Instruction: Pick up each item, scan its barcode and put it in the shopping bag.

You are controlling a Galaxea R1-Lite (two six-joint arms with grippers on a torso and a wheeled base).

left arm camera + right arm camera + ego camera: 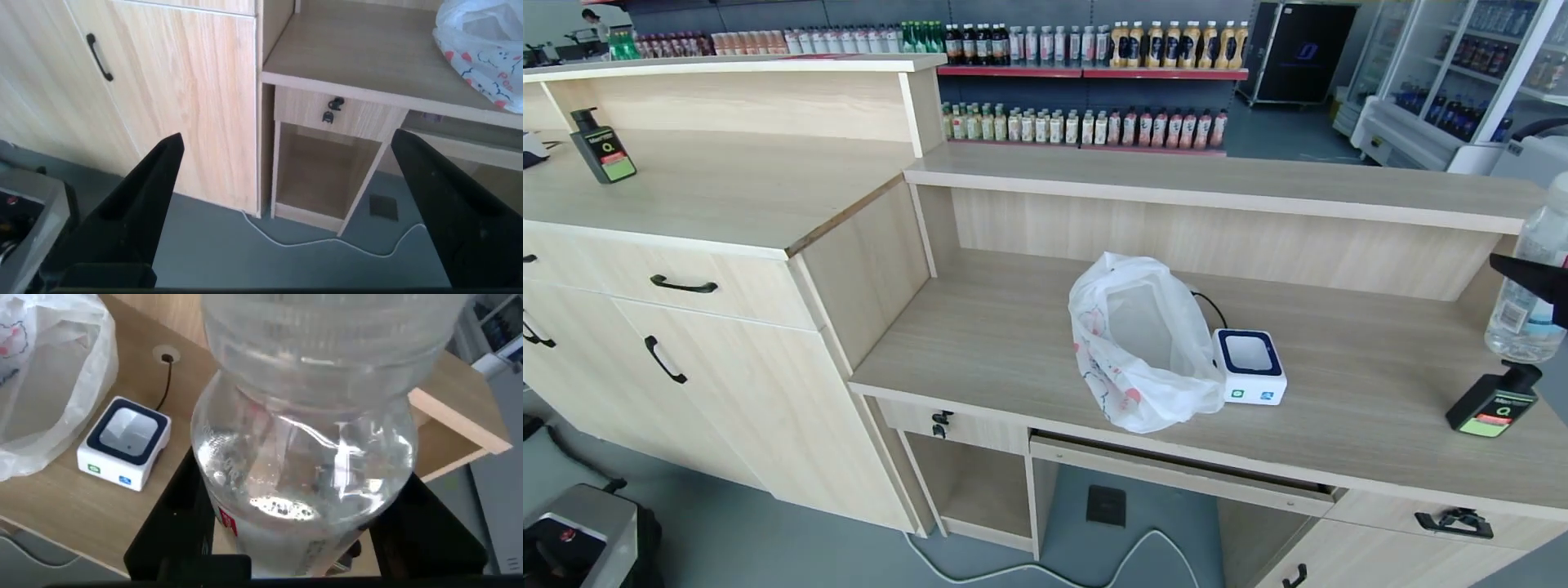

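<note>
Currently the right gripper is clamped around a clear water bottle, holding it above the far right end of the wooden counter, at roughly 3 o'clock from the barcode scanner. That scanner sits just beside the white shopping bag, at the bag's 3 o'clock; the bag's mouth gapes. A black pump bottle stands at the water bottle's 6 o'clock. The left gripper hangs above the floor, fingers spread wide.

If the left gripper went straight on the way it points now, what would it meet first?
Most likely the small drawer or the open compartment just under it. The left gripper, open, points at that spot with nothing between. Depth is hard to judge.
</note>
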